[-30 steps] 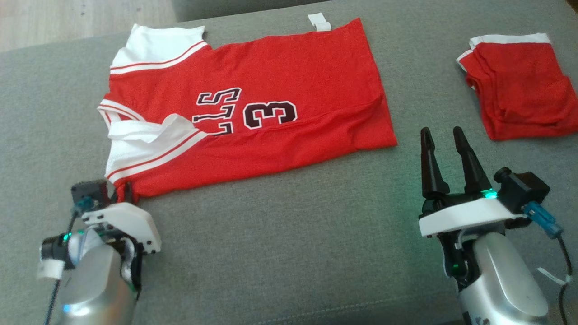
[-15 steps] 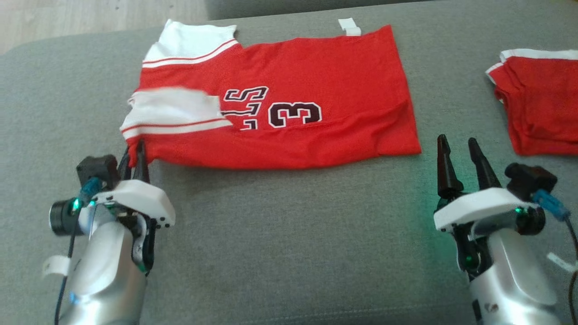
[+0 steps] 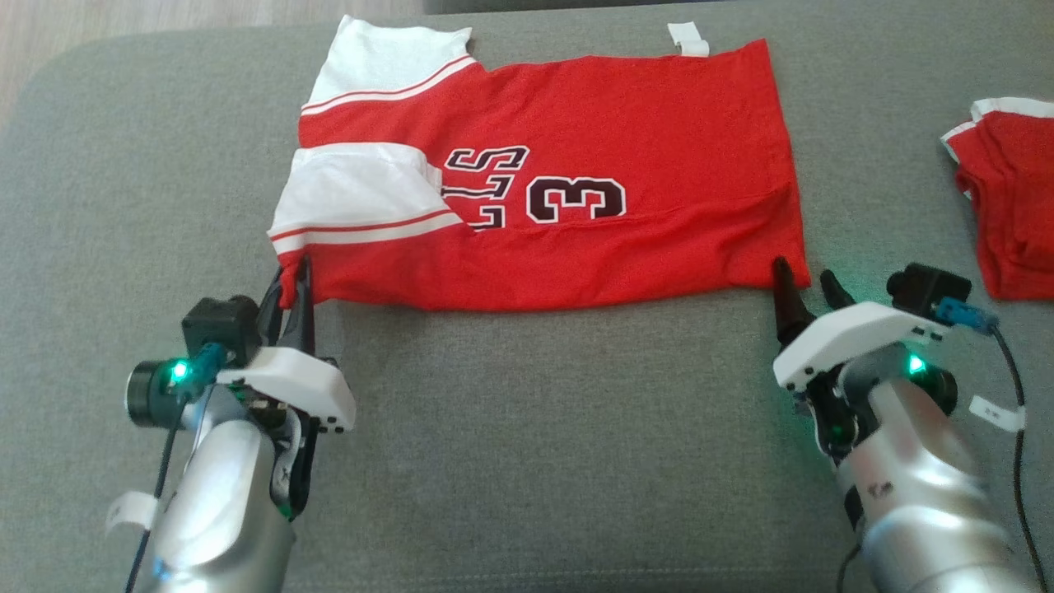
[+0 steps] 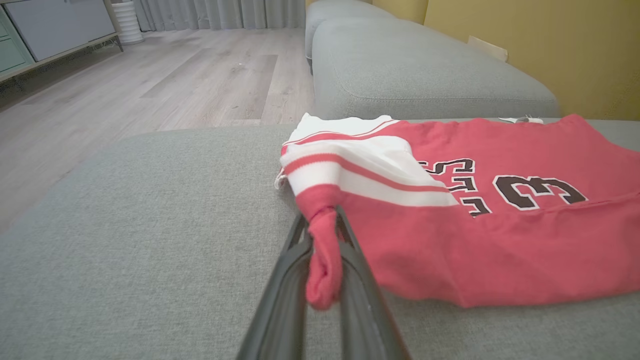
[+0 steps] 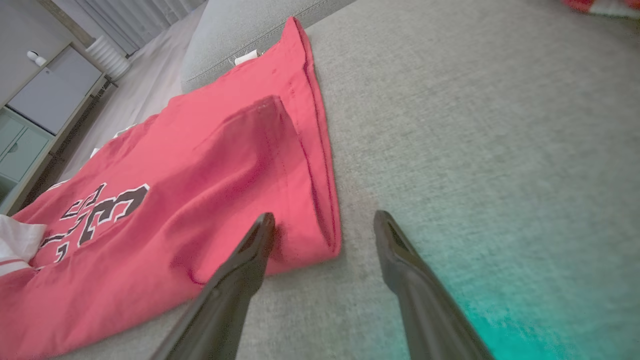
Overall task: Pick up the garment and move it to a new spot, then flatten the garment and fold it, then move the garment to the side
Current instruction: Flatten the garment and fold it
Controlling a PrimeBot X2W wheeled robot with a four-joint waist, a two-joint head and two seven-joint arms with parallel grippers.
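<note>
**Head view.** The red jersey lies flat on the grey sofa, toward 12 o'clock. The left gripper, at 8 o'clock, is clamped on the jersey's near shoulder-end corner. The right gripper, at 4 o'clock, stands spread at the near hem corner. A folded red garment lies at 3 o'clock.

**Left wrist view.** Both fingers pinch a bunched red corner.

**Right wrist view.** The parted fingers straddle the hem corner without gripping it.

The right pincer stands wide open, one dark finger over the hem corner of the red jersey, the other over the grey sofa cushion.
</note>
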